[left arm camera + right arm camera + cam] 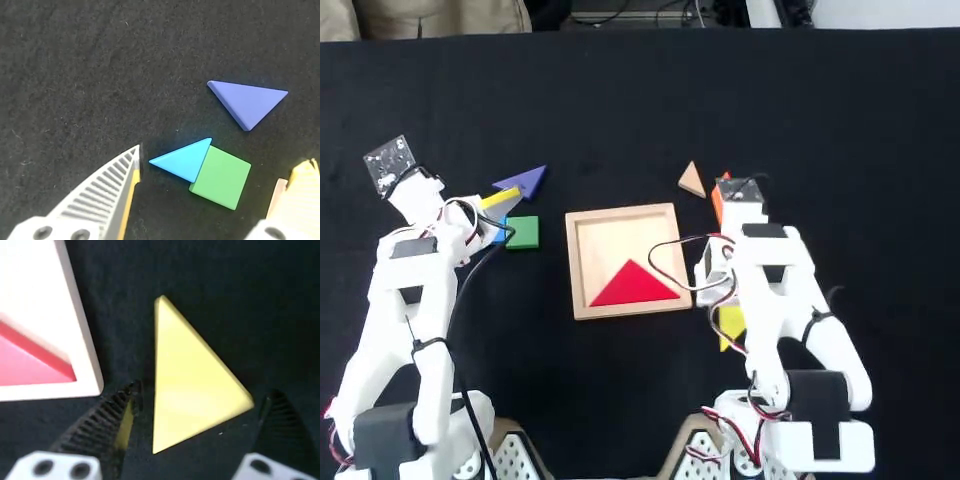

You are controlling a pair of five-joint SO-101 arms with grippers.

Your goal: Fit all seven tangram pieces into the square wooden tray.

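The square wooden tray (582,262) lies mid-table with a red triangle (633,285) inside it. My left gripper (222,157) hangs open above a cyan triangle (184,159) that touches a green square (221,177). A purple triangle (247,102) lies just beyond them. In the high view this gripper (505,218) is left of the tray, beside the green square (523,232) and purple triangle (523,181). My right gripper (201,394) is open, its fingers on either side of a yellow triangle (190,385) next to the tray's corner (82,360).
A tan triangle (692,180) and an orange piece (718,203) lie behind the tray's right corner, close to the right arm. The yellow triangle (730,325) is partly covered by that arm. Black cloth covers the table.
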